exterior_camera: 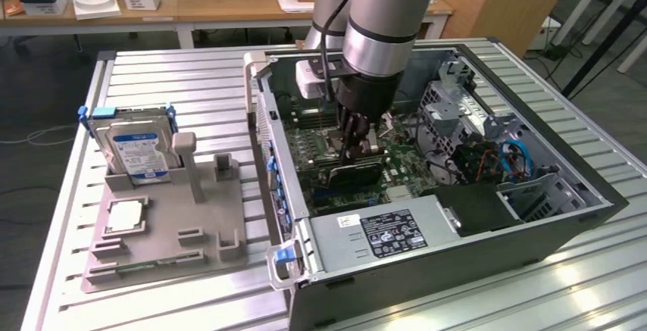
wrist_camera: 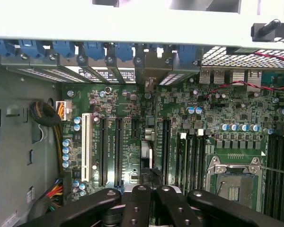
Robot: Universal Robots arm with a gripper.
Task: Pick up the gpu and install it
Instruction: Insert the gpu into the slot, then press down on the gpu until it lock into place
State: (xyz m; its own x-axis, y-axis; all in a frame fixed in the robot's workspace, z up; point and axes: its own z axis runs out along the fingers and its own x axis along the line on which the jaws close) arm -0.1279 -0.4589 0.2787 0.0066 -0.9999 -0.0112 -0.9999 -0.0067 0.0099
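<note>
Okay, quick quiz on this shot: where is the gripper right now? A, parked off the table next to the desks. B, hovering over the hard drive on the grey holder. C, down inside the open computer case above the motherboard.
C: the gripper reaches down inside the open computer case, shut on the gpu over the green motherboard, while the hard drive stands apart in its grey holder.

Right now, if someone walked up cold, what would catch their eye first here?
The open computer case on the exterior view's right, with the arm plunged into it. The gripper is shut on the gpu, a dark card held edge-on over the green motherboard. On the exterior view's left, a grey fixture holds a hard drive with a blue-white label and a small silver chip.
</note>
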